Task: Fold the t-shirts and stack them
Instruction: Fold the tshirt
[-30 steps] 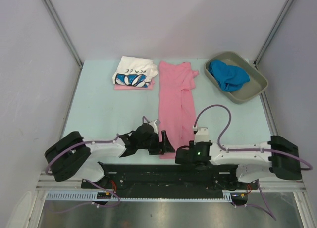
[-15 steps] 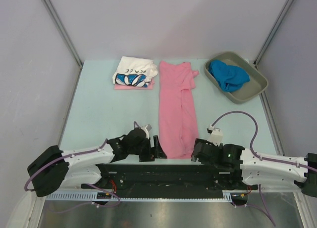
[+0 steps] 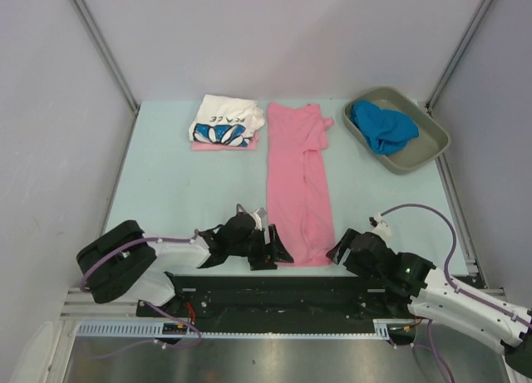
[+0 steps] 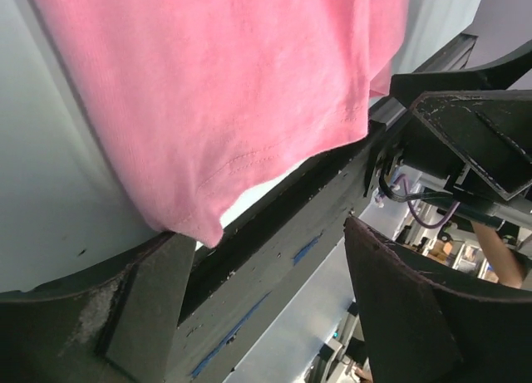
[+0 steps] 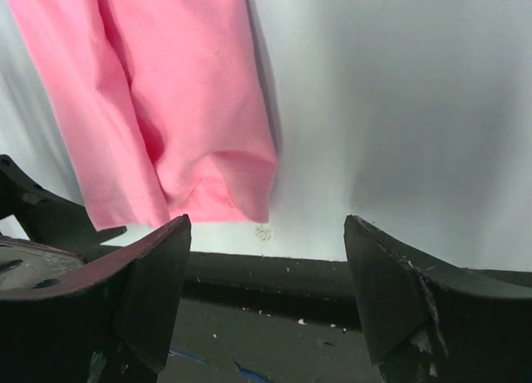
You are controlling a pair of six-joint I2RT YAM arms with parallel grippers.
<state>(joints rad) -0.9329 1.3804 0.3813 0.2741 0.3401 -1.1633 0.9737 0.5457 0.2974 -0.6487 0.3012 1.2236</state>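
Observation:
A plain pink t-shirt (image 3: 297,184) lies in a long narrow strip down the middle of the table, its hem at the near edge. My left gripper (image 3: 274,248) is open at the hem's left corner, and the pink cloth (image 4: 224,92) lies just beyond its fingers. My right gripper (image 3: 339,250) is open just right of the hem's right corner (image 5: 224,179), with nothing between its fingers. A folded white printed t-shirt (image 3: 224,120) rests on another folded pink one (image 3: 218,145) at the back left. A bright blue t-shirt (image 3: 382,125) lies bunched in the tray.
The grey-olive tray (image 3: 426,150) sits at the back right corner. The black base rail (image 3: 274,292) runs along the near edge just below both grippers. Grey walls close in the table on three sides.
My right gripper has opened and drawn off the near hem. The left gripper stayed open by the hem's left corner while its arm shifted.

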